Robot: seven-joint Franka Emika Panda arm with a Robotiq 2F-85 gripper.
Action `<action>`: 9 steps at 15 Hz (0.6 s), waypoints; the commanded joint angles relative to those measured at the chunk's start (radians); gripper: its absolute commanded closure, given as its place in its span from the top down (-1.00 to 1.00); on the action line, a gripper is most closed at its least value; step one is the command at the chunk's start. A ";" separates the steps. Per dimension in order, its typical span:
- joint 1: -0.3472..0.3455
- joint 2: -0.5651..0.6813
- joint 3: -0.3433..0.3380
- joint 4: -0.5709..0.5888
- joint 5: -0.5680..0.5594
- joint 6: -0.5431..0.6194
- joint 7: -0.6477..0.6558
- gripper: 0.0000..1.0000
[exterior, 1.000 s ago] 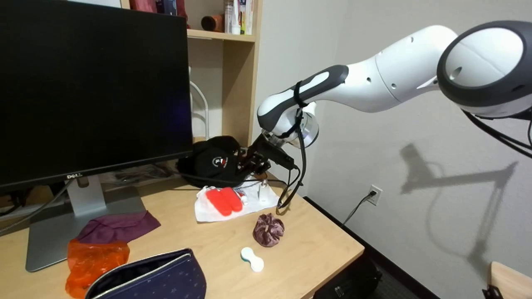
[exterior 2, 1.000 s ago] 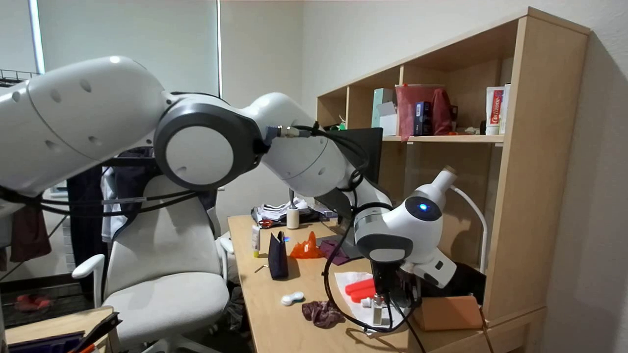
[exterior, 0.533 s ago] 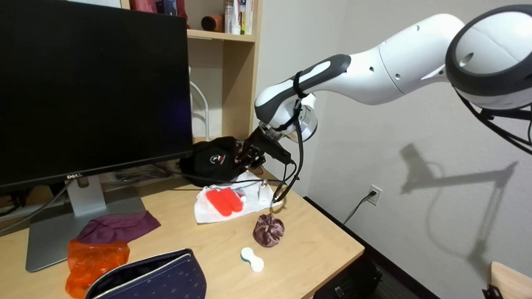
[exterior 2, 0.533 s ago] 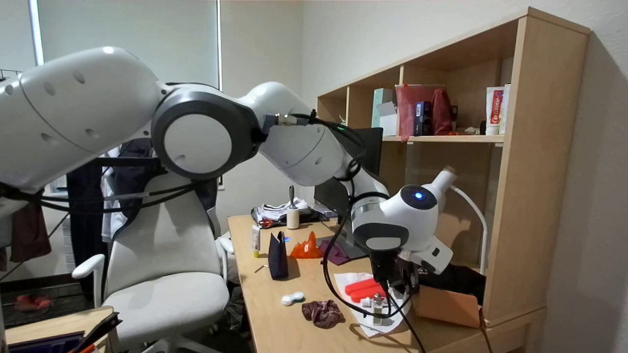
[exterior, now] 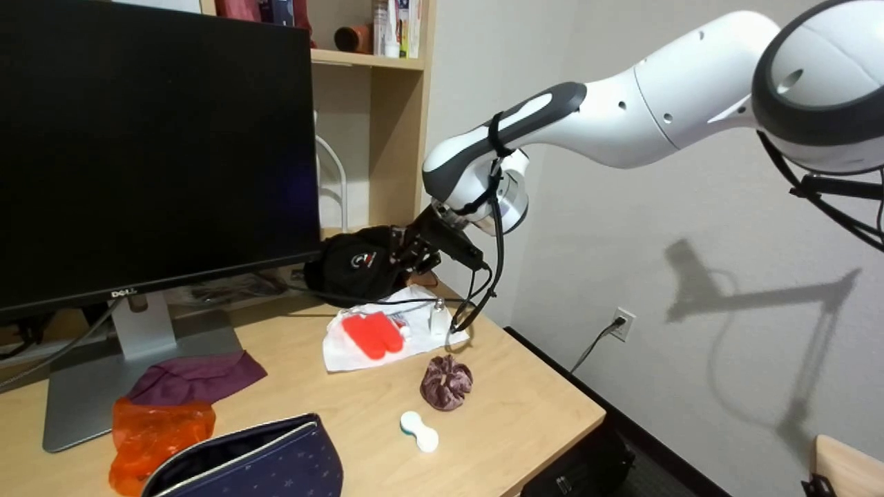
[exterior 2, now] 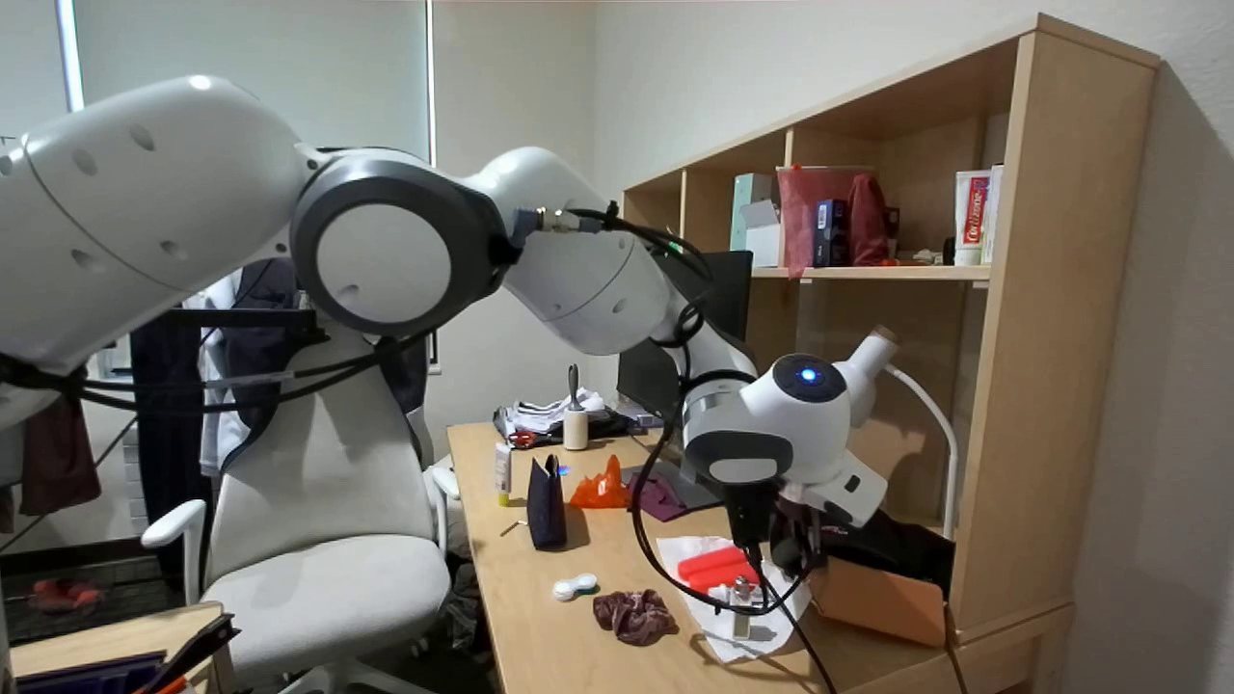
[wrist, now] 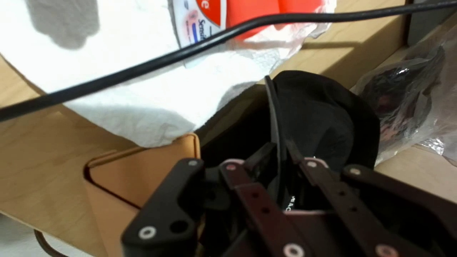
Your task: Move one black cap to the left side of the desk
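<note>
The black cap (exterior: 351,270) with the red-and-white emblem sits at the back of the desk (exterior: 511,428), beside the monitor's lower corner. In an exterior view a black part of the cap area (exterior 2: 901,547) shows behind the tan case. In the wrist view the cap's dark crown (wrist: 321,110) lies right of its brim, seen edge-on. My gripper (wrist: 282,148) is closed in on the brim, one finger each side. White lettering shows between the fingers. In an exterior view the gripper (exterior: 397,254) is at the cap's right side. Whether a second black cap lies beneath is too dark to tell.
A tan case (wrist: 142,171) lies close beside the gripper. A white cloth (exterior: 335,348) bears a red item (exterior: 373,335) and a small bottle (exterior: 438,317). A black cable (wrist: 142,67) crosses in front. The monitor (exterior: 159,152) and shelf (exterior 2: 1041,386) stand close by.
The arm has risen slightly. The cap has shifted a little right and turned with the gripper, its emblem now narrower. The tan case has tipped to a slant.
</note>
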 commanded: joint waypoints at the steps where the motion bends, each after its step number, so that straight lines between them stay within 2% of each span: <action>1: -0.038 -0.055 0.027 -0.090 0.044 0.053 -0.059 -0.83; 6: -0.075 -0.146 0.046 -0.228 0.057 0.101 -0.084 -0.84; 9: -0.119 -0.222 0.088 -0.339 0.072 0.143 -0.132 -0.84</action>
